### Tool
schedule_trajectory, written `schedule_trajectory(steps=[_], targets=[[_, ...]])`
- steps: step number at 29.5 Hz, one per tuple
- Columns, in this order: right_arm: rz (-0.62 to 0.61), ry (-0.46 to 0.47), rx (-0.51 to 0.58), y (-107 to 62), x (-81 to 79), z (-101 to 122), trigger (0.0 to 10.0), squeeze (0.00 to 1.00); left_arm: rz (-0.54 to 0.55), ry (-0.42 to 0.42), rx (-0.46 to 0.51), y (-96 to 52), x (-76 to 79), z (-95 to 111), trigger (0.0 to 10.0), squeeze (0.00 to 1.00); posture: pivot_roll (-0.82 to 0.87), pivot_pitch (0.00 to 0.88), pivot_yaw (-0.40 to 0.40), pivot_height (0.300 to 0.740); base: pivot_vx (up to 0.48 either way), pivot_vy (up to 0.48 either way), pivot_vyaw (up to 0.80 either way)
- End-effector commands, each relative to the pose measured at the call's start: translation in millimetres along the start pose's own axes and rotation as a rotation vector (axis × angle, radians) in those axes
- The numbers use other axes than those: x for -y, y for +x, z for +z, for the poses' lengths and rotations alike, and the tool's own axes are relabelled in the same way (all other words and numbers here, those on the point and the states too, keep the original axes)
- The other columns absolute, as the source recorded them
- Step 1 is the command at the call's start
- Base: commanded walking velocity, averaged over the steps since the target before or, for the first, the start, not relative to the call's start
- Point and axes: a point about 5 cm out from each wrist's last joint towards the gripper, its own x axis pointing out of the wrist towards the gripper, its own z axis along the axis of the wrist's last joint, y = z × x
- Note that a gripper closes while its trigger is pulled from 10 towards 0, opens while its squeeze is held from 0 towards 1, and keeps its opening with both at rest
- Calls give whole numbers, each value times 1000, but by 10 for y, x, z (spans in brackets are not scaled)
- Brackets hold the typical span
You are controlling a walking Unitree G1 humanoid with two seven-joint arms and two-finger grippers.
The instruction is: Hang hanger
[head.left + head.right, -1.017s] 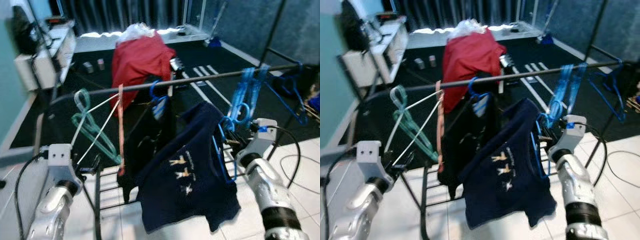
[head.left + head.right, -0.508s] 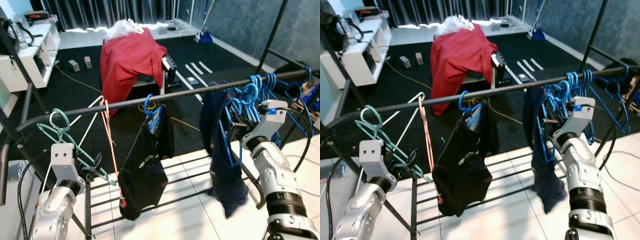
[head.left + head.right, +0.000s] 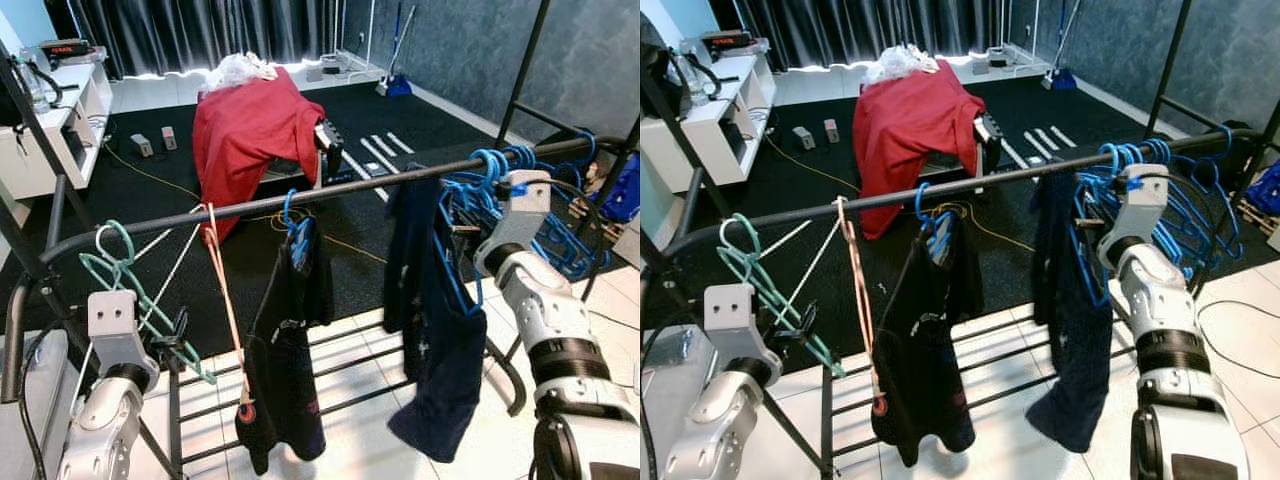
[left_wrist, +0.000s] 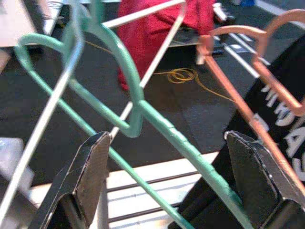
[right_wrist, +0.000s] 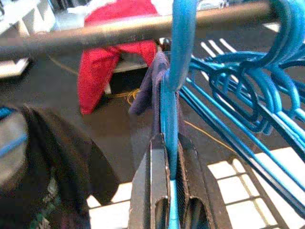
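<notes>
Blue hanger (image 5: pixel 170 95) now on rail (image 5: pixel 119 32).

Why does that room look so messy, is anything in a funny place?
A red cloth is draped over something on the black floor instead of hanging on the rail. A peach hanger and green hangers hang tilted.

Both eye views are looking forward and down from head height at the clothes rail (image 3: pixel 300 200), sharing almost the same scene, with the right eye shifted slightly sideways. The left wrist view is looking along its open black fingers (image 4: pixel 81 176), very close to the green hangers (image 4: pixel 138 109). The right wrist view is looking forward along its closed fingers (image 5: pixel 164 186), very near the blue hanger (image 5: pixel 178 57) and rail, sharing the red cloth (image 5: pixel 109 62) beyond with the eye views.
</notes>
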Motion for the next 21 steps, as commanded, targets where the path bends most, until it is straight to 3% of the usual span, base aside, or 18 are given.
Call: schedule_trajectory(steps=[1,5,7,11,14,16,20,21], targets=[[8,-26,-2,21,-4,54,0,0,24,20,-19,-34,-67,-9,10000,0,74,0,28,740,0,0,0],[13,-107,-58,48,31,26,0,0,40,33,-6,-148,-122,48,10000,0,120,0,28,740,0,0,0],[13,-107,-58,48,31,26,0,0,40,33,-6,-148,-122,48,10000,0,120,0,28,740,0,0,0],[29,-152,-67,73,33,64,0,0,81,41,17,-303,-216,137,10000,0,156,0,37,740,0,0,0],[29,-152,-67,73,33,64,0,0,81,41,17,-303,-216,137,10000,0,156,0,37,740,0,0,0],[52,-161,-48,88,7,104,0,0,101,48,29,-376,-266,178,10000,0,170,0,41,740,0,0,0],[206,-156,154,111,-149,548,0,0,135,75,62,-491,-372,291,10000,0,204,0,48,740,0,0,0],[206,-156,154,111,-149,548,0,0,135,75,62,-491,-372,291,10000,0,204,0,48,740,0,0,0]])
